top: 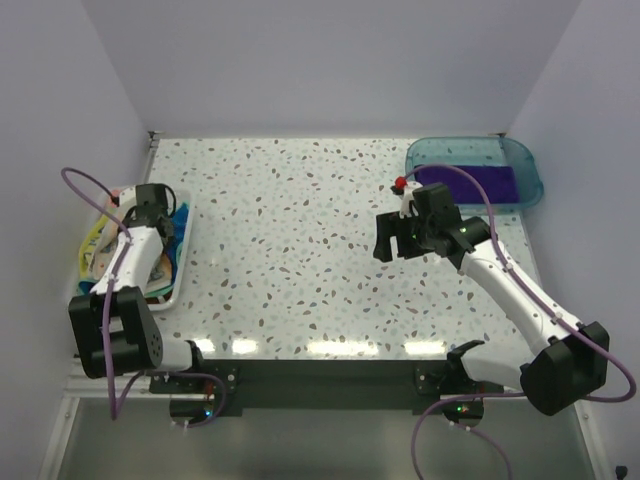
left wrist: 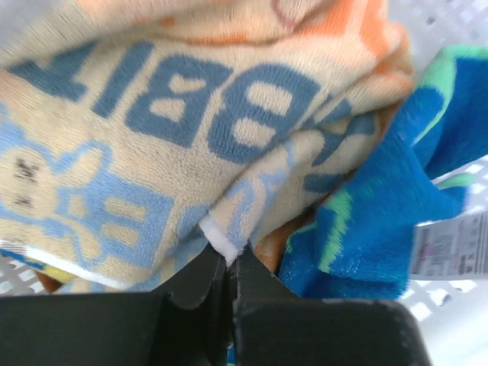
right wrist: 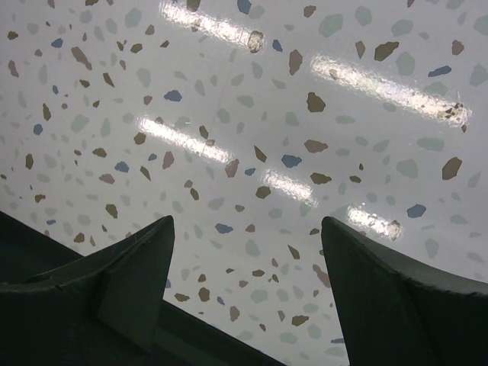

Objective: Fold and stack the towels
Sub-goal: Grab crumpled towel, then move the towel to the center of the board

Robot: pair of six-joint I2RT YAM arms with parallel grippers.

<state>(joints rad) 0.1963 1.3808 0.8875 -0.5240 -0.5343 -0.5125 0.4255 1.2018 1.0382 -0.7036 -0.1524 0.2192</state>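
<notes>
My left gripper (left wrist: 229, 255) is shut on the white hem of the "RABBIT" towel (left wrist: 175, 130), down in the white basket (top: 186, 262) at the table's left edge. A blue and green crocodile towel (left wrist: 381, 221) lies beside it, with a brown one (left wrist: 268, 248) showing beneath. In the top view the left gripper (top: 152, 210) sits over the towel pile (top: 100, 250). A folded deep purple towel (top: 480, 183) lies in the blue tray (top: 528, 163) at the back right. My right gripper (right wrist: 248, 229) is open and empty, above the speckled table (right wrist: 267, 114) near the tray (top: 400, 235).
A white care label (left wrist: 451, 244) sticks out of the blue towel on the right. The basket's mesh wall (left wrist: 446, 23) shows behind the towels. White walls enclose the table on three sides.
</notes>
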